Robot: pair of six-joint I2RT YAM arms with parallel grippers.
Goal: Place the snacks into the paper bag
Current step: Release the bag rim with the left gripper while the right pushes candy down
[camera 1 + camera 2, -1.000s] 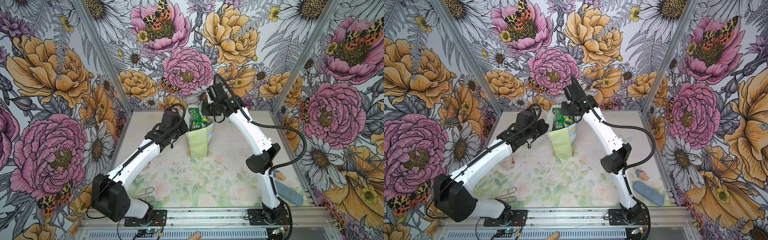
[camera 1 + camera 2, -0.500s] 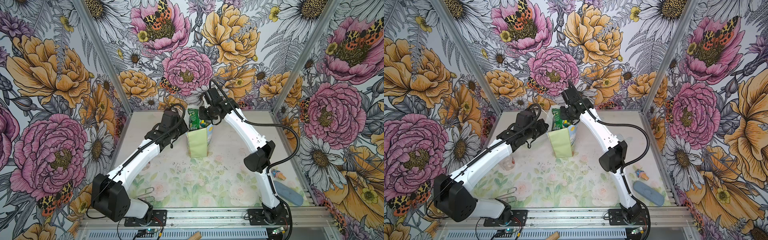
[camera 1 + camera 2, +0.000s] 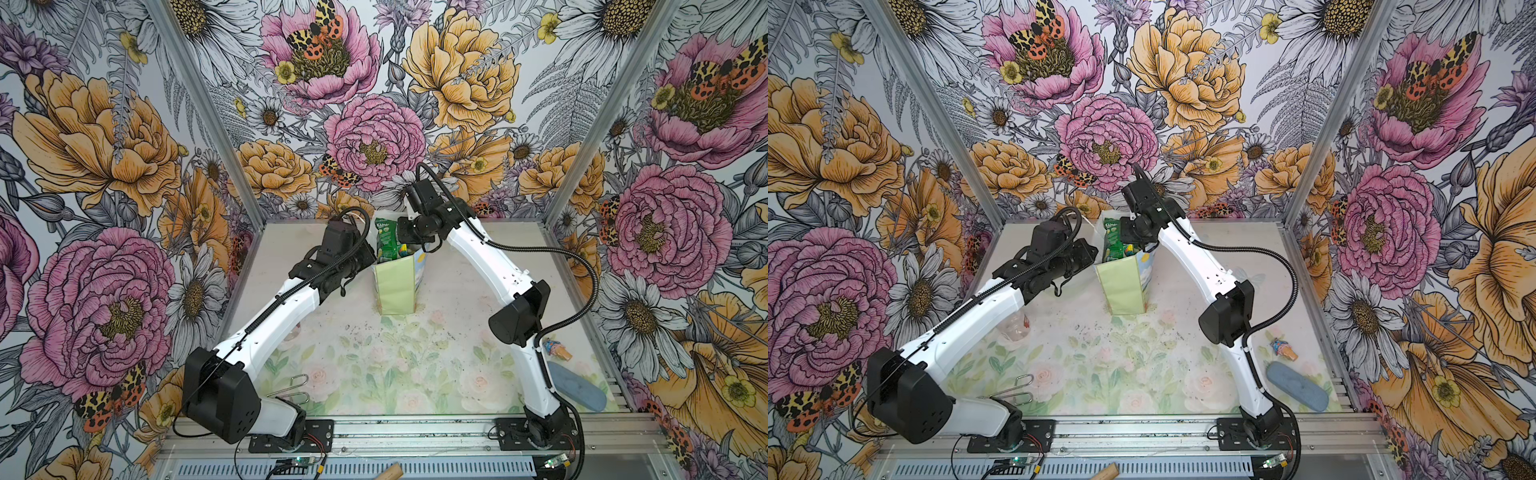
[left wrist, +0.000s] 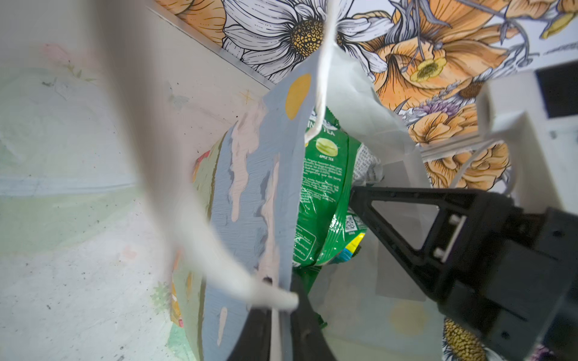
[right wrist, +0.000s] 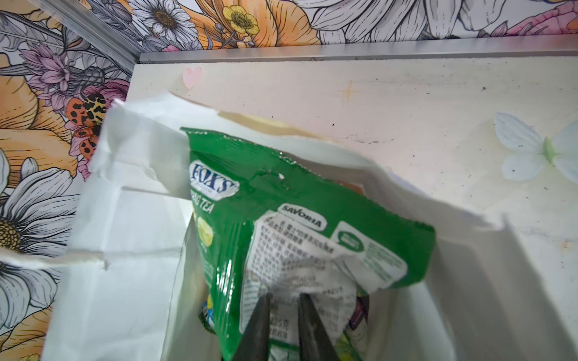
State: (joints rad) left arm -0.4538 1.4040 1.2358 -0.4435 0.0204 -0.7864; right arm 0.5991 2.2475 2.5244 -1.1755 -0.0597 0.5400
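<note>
1. At the back of the table (image 3: 465,274) the right arm (image 3: 490,266) has swung its wrist inward and lower over the paper bag (image 3: 395,286) than a second ago; the green FOX'S packet (image 3: 387,239) has hardly shifted in both top views; its upper part stands above the rim and its lower part is inside.
2. Seen from the right wrist, the right gripper (image 5: 284,297) has its jaws nearly together, pinching the crumpled white label low on the packet; nothing is let go yet. I judge the packet is being pushed down, not dropped.
3. Beneath it, other wrappers (image 5: 359,312) show, purple on one side, yellow and blue on the other; so the bag already holds some snacks.
4. Seen from the left wrist, the left gripper (image 4: 281,281) has its fingers on either side of the bag's wall at the rim, a narrow gap between them; whether they pinch the paper or have freed it I cannot tell; the left arm (image 3: 282,307) has not moved in that second, forearm low, reaching in from the bag's left side.
5. Right arm's pose: upper link rising from the base, forearm slanting up toward the bag, wrist bent so the fingers point down into the mouth.
6. Left to do, by my reading: seat this packet, then fetch the wrapped candy (image 3: 555,347) lying near the right arm's elbow, not far from the blue-grey oval thing (image 3: 577,388).
</note>
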